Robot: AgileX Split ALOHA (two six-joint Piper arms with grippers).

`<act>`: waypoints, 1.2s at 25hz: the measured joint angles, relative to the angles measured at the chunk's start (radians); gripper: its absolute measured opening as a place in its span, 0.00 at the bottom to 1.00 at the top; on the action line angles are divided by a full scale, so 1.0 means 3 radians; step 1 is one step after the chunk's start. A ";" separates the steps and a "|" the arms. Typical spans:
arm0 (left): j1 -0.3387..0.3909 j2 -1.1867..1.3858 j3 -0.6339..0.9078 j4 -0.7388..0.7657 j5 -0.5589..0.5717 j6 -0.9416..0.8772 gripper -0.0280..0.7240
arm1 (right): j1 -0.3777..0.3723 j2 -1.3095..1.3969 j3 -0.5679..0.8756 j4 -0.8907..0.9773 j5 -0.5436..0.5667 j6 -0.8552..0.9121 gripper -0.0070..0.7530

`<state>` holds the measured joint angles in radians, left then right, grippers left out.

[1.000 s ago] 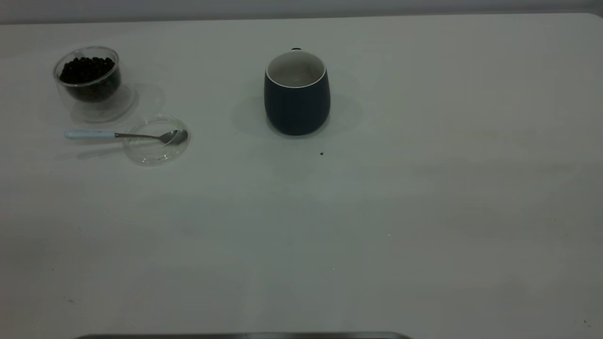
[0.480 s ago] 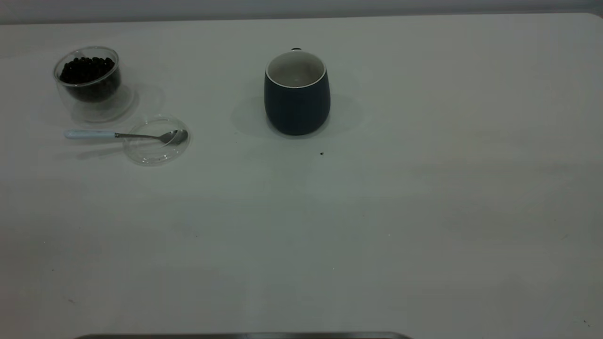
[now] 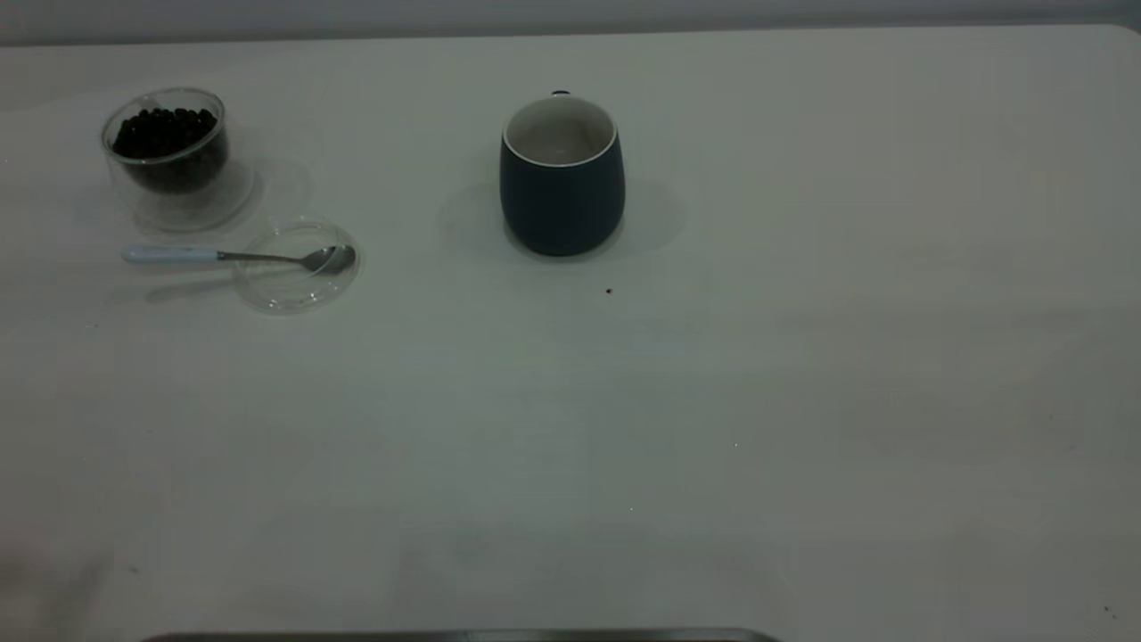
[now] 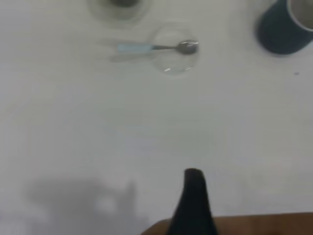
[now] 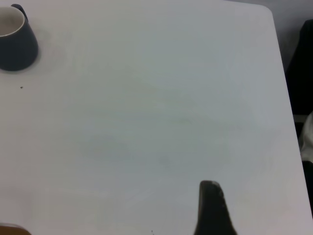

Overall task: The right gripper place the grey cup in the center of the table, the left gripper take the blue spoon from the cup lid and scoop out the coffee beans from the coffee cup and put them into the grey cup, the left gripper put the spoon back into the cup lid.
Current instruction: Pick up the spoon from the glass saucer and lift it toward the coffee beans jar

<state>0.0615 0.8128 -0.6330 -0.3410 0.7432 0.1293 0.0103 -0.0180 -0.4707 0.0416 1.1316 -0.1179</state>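
The grey cup (image 3: pixel 562 192) stands upright and empty in the far middle of the table (image 3: pixel 713 401); it also shows in the left wrist view (image 4: pixel 281 32) and the right wrist view (image 5: pixel 17 44). At the far left the coffee cup (image 3: pixel 168 156) holds coffee beans (image 3: pixel 165 132). In front of it the blue spoon (image 3: pixel 236 257) lies with its bowl in the cup lid (image 3: pixel 296 267) and its handle pointing left. The left gripper (image 4: pixel 194 196) hangs over bare table, well short of the spoon (image 4: pixel 156 47) and lid (image 4: pixel 176 51). The right gripper (image 5: pixel 210 203) is over the table's right side, far from the cup. Neither gripper shows in the exterior view.
A small dark speck (image 3: pixel 609 291) lies just in front of the grey cup. The table's right edge and rounded corner (image 5: pixel 274 29) show in the right wrist view. A dark strip (image 3: pixel 463 636) runs along the near edge.
A faint shadow has appeared at the table's near left corner. The cups, lid and spoon have not moved.
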 joint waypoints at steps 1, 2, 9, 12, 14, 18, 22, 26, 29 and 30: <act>0.0000 0.0247 -0.0097 -0.0162 -0.0052 0.0135 0.99 | 0.0000 0.0000 0.0000 0.0000 0.0000 0.0000 0.62; 0.0000 0.0550 -0.0206 -0.0304 -0.0082 0.0289 0.99 | 0.0000 0.0000 0.0000 0.0000 0.0000 0.0000 0.62; 0.0013 0.2425 -0.1109 -0.1288 0.0043 0.1471 0.99 | 0.0000 0.0000 0.0000 0.0000 0.0000 0.0000 0.62; 0.0137 0.2952 -0.1402 -0.1556 0.0196 0.1823 0.99 | 0.0000 0.0000 0.0000 0.0000 0.0000 0.0000 0.62; 0.0281 0.3226 -0.1521 -0.1735 0.0333 0.2099 0.99 | 0.0000 0.0000 0.0000 0.0000 0.0000 0.0000 0.62; 0.0737 0.3549 -0.1614 -0.1905 0.0699 0.2526 0.99 | 0.0000 0.0000 0.0000 0.0000 0.0000 0.0000 0.62; 0.1252 0.3688 -0.1614 -0.1937 0.0919 0.2846 0.99 | 0.0000 0.0000 0.0000 0.0000 0.0000 0.0000 0.62; 0.1599 0.3886 -0.1678 -0.1962 0.0980 0.3012 0.99 | 0.0000 0.0000 0.0000 0.0000 0.0000 0.0000 0.62; 0.1668 0.4137 -0.1834 -0.1855 0.1052 0.3024 0.99 | 0.0000 0.0000 0.0000 0.0000 0.0000 0.0000 0.62; 0.1672 0.4234 -0.1891 -0.1830 0.1070 0.3024 0.99 | 0.0000 0.0000 0.0000 0.0000 0.0000 0.0000 0.62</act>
<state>0.5631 2.0830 -1.2004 -0.8901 1.0641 1.0367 0.0103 -0.0180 -0.4707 0.0416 1.1316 -0.1179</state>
